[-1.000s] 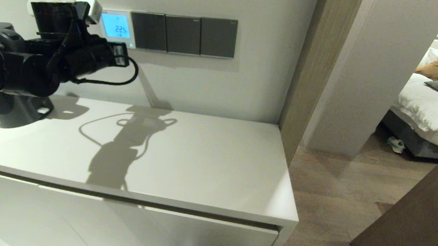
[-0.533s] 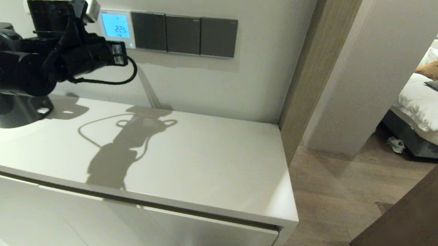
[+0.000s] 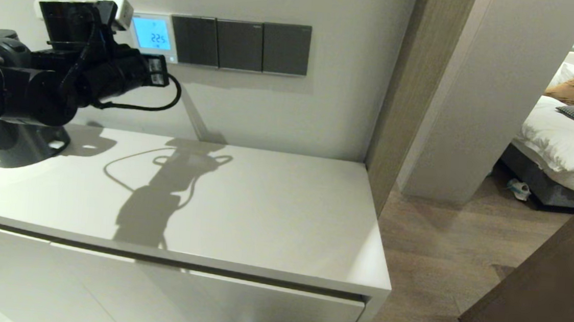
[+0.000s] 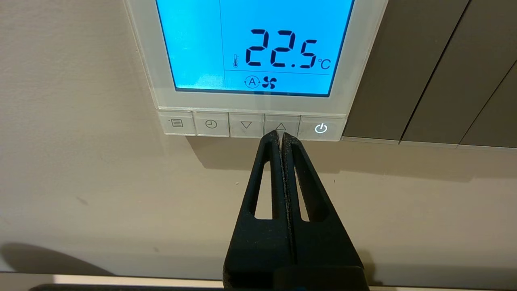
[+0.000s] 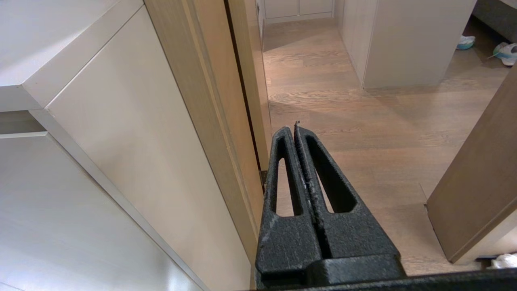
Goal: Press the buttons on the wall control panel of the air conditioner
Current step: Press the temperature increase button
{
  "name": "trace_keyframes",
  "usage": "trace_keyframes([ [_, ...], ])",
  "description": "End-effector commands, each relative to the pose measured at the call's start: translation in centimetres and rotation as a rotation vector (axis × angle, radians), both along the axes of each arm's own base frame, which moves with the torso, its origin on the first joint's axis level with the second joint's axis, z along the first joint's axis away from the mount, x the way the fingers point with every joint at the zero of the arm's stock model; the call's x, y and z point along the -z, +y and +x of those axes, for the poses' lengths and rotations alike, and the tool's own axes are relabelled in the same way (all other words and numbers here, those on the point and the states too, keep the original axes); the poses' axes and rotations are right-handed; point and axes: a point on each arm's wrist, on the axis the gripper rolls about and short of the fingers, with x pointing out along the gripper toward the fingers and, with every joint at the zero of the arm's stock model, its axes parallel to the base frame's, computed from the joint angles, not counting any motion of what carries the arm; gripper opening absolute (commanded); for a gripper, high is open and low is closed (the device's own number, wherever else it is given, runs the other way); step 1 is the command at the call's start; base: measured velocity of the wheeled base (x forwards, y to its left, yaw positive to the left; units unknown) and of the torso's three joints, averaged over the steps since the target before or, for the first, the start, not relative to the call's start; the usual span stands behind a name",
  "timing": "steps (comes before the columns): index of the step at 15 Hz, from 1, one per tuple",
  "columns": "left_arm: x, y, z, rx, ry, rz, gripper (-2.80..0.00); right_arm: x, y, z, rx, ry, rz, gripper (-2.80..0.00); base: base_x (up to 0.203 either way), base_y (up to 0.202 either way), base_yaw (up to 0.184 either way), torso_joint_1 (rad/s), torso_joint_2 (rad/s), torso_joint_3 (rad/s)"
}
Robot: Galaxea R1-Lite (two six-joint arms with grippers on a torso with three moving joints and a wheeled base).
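Your left gripper (image 4: pixel 280 135) has its two black fingers clenched flat together with nothing between them. In the left wrist view the joined tip sits at the lower edge of the up-arrow button (image 4: pixel 281 125), fourth in the row of five pale buttons. Whether the tip actually touches the button, you cannot tell.

The white-framed wall control panel with the glowing blue screen (image 3: pixel 152 34) is in the upper left of the head view, on the beige wall above the white cabinet top (image 3: pixel 262 215). Its screen reads 22.5 °C (image 4: pixel 282 50) with a fan symbol beneath. The lit power button (image 4: pixel 320 128) lies just beside the tip, and three dark grey switch plates (image 3: pixel 240 45) adjoin the panel.

Your right gripper (image 5: pixel 296 129) shows only in its own wrist view, fingers also pressed together and empty, hanging over the wooden floor (image 5: pixel 363 121) beside the cabinet's side.
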Motion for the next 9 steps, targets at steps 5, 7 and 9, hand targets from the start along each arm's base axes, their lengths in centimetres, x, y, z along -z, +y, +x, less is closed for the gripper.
trace_keyframes([
  [5,-0.08,0.02,-0.2,0.001,-0.002,-0.001,-2.8,0.05,0.0,0.02,-0.001,0.004,0.0,-2.8,0.0,0.0,0.0,0.0,0.0,0.0],
  [7,-0.16,-0.02,-0.33,0.002,-0.003,-0.002,-2.8,0.05,0.0,0.02,-0.001,0.004,0.0,-2.8,0.0,0.0,0.0,0.0,0.0,0.0],
  [9,-0.16,-0.01,-0.37,0.002,-0.003,-0.002,-2.8,0.05,0.0,0.02,-0.001,0.004,0.0,-2.8,0.0,0.0,0.0,0.0,0.0,0.0],
])
